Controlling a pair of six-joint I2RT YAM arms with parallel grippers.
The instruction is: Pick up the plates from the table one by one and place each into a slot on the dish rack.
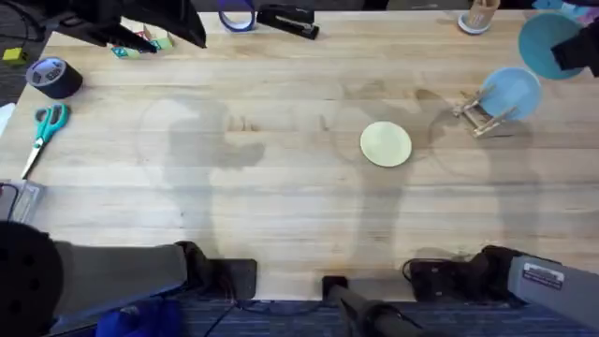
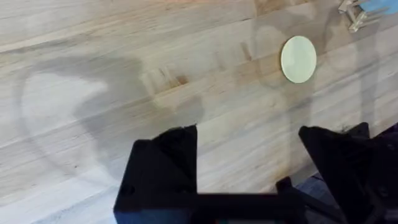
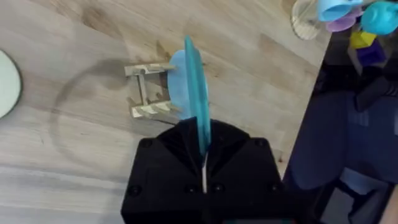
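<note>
Soft shadows are lying across the pale plank tabletop (image 1: 281,187), which is spanning most of the frame. Dark blue flooring (image 1: 281,318) is showing along the bottom edge.

Black duct-tape roll (image 1: 54,77): far left of tabletop, lying flat.
Scissors (image 1: 43,131), teal handles: just nearer than tape roll, blades pointing toward left edge.
Dark blue tape ring (image 1: 237,16): far edge, left of centre.
Black stapler (image 1: 287,21): just beside tape ring, to its right.
Small coloured items (image 1: 142,44): far left corner, partly under dark object; kind cannot be told.
Clear cup with wooden sticks (image 1: 477,16): far edge, right side.
Yellow block (image 1: 13,55): off far left corner.
</note>
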